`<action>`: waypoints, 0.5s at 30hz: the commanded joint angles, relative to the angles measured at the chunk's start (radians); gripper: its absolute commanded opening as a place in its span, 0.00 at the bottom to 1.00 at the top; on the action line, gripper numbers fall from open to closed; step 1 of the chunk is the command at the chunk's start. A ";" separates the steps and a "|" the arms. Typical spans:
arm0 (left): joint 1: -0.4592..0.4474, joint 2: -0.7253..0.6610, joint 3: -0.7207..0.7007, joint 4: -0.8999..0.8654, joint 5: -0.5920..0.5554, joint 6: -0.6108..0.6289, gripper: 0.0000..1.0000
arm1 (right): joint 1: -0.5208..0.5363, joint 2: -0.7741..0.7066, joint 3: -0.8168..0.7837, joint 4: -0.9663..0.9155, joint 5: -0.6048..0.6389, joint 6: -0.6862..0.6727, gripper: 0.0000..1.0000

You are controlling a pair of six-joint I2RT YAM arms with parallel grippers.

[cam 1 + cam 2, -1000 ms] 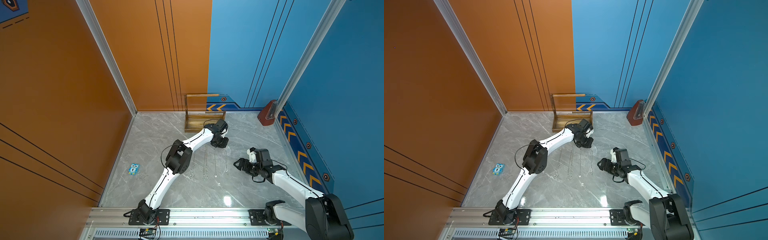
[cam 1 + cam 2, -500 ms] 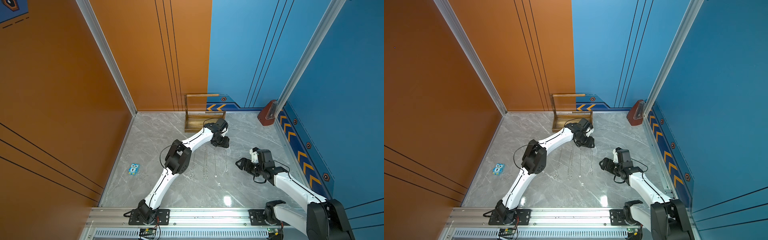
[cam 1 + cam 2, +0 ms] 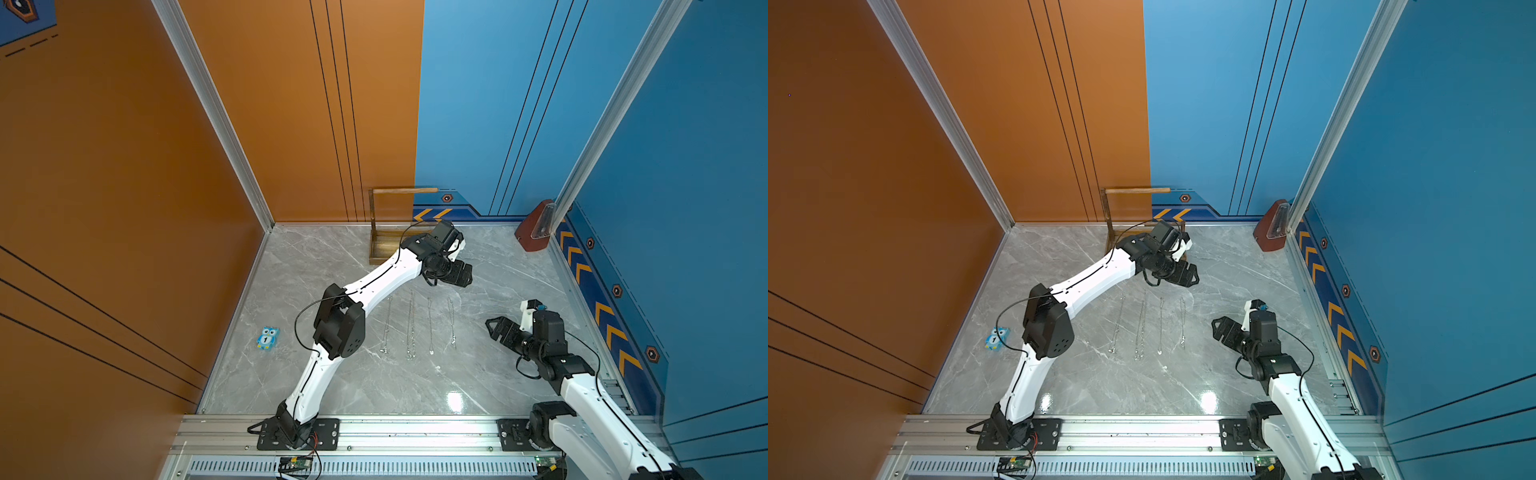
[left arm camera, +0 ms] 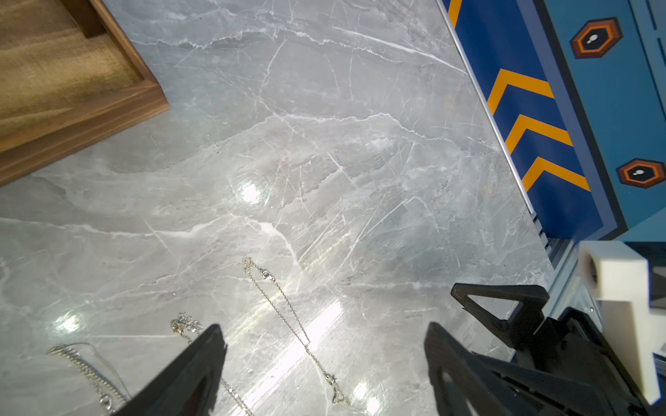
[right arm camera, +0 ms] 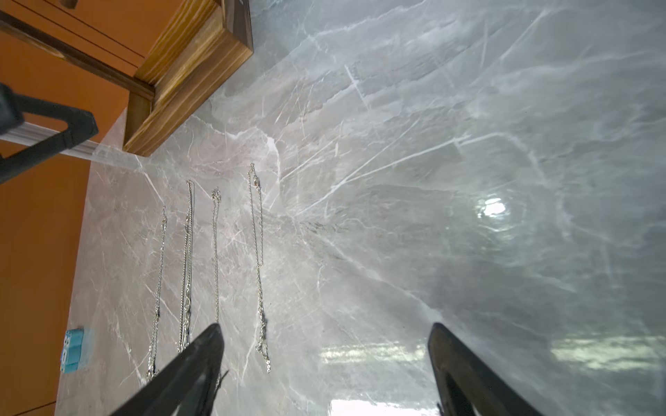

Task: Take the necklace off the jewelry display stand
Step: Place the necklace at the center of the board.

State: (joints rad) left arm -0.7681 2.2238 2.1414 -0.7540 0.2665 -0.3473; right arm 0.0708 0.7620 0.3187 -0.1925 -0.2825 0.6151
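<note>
The brown wooden jewelry display stand (image 3: pixel 384 249) stands at the back wall; I see no chain on its crossbar (image 3: pixel 403 190). Several silver necklaces lie stretched out side by side on the marble floor in both top views. The rightmost necklace (image 3: pixel 451 322) (image 3: pixel 1182 322) lies loose on the floor under my left gripper (image 4: pixel 323 329), which is open and empty. That gripper (image 3: pixel 461 275) hovers just in front of the stand's tray corner (image 4: pixel 90 119). My right gripper (image 3: pixel 496 328) (image 5: pixel 326 326) is open and empty, to the right of the chains' near ends.
A small blue owl card (image 3: pixel 267 337) lies by the orange left wall. A red-brown block (image 3: pixel 534 228) sits in the back right corner. Walls close three sides, and a metal rail (image 3: pixel 415 428) carrying both arm bases runs along the front.
My left gripper has gone from shut to open, and the rightmost necklace lies free on the floor. It has shifted slightly right. The right arm has moved a little to the right and up.
</note>
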 commanded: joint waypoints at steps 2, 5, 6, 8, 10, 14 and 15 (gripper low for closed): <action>-0.038 -0.116 -0.077 -0.015 -0.073 0.045 0.95 | -0.031 -0.098 -0.038 -0.059 0.069 0.046 0.93; -0.057 -0.199 -0.157 -0.007 -0.143 0.060 0.99 | -0.049 -0.162 -0.054 -0.078 0.082 0.059 0.94; -0.062 -0.225 -0.183 -0.004 -0.166 0.064 0.99 | -0.053 -0.180 -0.057 -0.087 0.089 0.063 0.95; -0.068 -0.291 -0.257 0.019 -0.212 0.069 0.99 | -0.064 -0.219 -0.064 -0.103 0.108 0.073 0.97; -0.069 -0.360 -0.341 0.050 -0.249 0.068 0.99 | -0.073 -0.253 -0.071 -0.122 0.135 0.085 0.97; -0.062 -0.516 -0.517 0.124 -0.322 0.062 0.99 | -0.095 -0.335 -0.082 -0.173 0.200 0.117 1.00; -0.059 -0.549 -0.552 0.137 -0.339 0.059 0.99 | -0.100 -0.354 -0.085 -0.179 0.208 0.123 1.00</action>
State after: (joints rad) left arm -0.8371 1.7569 1.6688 -0.6765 0.0250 -0.2993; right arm -0.0151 0.4511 0.2497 -0.3054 -0.1478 0.6987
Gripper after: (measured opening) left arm 0.986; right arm 0.998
